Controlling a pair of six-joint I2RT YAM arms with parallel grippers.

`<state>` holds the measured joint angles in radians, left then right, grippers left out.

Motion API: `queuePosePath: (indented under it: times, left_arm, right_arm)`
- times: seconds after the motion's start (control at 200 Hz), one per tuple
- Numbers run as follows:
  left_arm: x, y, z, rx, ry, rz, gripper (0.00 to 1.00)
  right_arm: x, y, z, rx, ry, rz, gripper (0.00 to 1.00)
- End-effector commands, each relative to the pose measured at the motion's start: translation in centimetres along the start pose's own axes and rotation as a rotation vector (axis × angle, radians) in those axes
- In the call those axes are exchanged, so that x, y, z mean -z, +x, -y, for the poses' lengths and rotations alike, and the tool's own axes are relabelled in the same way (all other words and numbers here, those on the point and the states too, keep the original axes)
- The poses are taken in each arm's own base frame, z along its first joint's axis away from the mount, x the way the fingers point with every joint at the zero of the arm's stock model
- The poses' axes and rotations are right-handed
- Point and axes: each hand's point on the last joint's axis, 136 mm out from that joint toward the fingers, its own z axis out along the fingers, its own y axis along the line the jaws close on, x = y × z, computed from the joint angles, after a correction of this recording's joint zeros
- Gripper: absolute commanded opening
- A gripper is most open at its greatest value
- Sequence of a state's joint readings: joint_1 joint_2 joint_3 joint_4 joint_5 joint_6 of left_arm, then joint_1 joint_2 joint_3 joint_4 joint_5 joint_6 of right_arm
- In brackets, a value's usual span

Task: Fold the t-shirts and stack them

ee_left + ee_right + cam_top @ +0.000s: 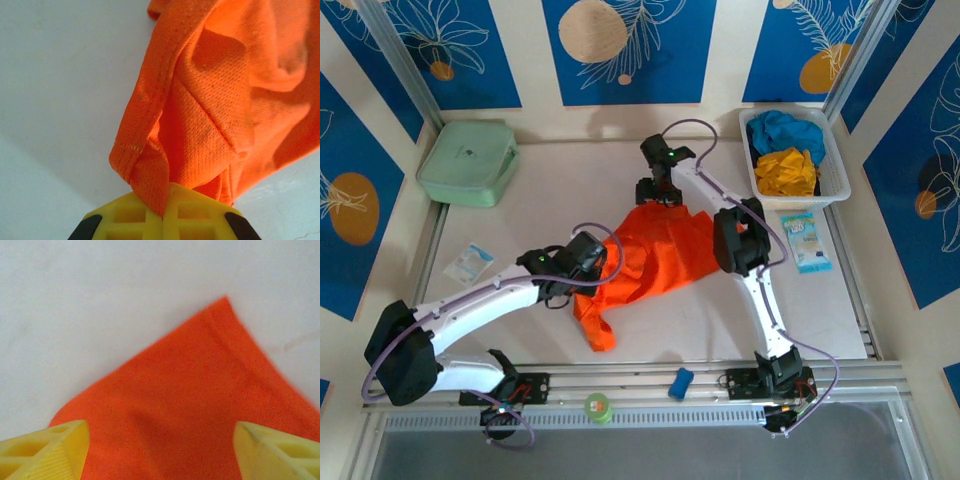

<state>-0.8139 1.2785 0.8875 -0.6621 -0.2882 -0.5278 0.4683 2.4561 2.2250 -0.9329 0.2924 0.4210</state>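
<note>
Worktop [740, 335]: white, with both arms reaching in from the near edge.
Orange t-shirt [655, 255]: rumpled at mid-worktop, one end trailing toward the near edge.
Pale green case [468, 160]: far left corner, shut.
Basket [801, 200]: white, far right.
Blue t-shirt [782, 128]: heaped in the basket's far end.
Yellow t-shirt [787, 170]: in the basket, just nearer than the blue.
Left pincer [162, 212]: clamped on a bunched fold of the orange t-shirt, at its left side.
Right pincer [160, 435]: jaws wide, over the shirt's flat far corner; contact unclear.

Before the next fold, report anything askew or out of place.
The orange shirt, pinched in the shut left claw, lies bunched and diagonal, a twisted end trailing toward the near edge. Nothing else stands out.
</note>
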Motion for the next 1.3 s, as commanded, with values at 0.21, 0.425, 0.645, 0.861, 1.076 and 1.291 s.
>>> queuePosePath:
  times: [0.21,0.425,0.645,0.861,1.076,1.291]
  left_arm:
    - [-1.5,3.2,-1.9,0.117,-0.098,-0.096,0.0]
    - [-1.4,2.8,-3.7,0.126,-0.208,-0.092,0.0]
    - [0.4,0.9,-6.0,0.126,-0.279,-0.034,0.0]
    - [0.5,-0.1,-7.1,0.165,-0.238,0.004,0.0]
    - [0.9,-2.5,-7.9,0.179,-0.244,0.057,0.0]
    - [5.1,-8.8,-10.1,0.186,-0.281,0.202,0.0]
  right_arm:
    - [-5.1,0.2,1.4,0.089,0.052,-0.088,0.5]
    - [-2.3,-0.9,1.8,0.037,0.033,-0.049,0.0]
    - [10.3,-4.4,2.9,-0.011,0.037,0.198,0.0]
    - [18.1,-1.4,6.0,-0.12,0.043,0.363,0.0]
    - [20.4,4.0,6.8,-0.129,-0.043,0.393,0.0]
    - [23.9,9.0,7.0,-0.122,-0.087,0.43,0.0]
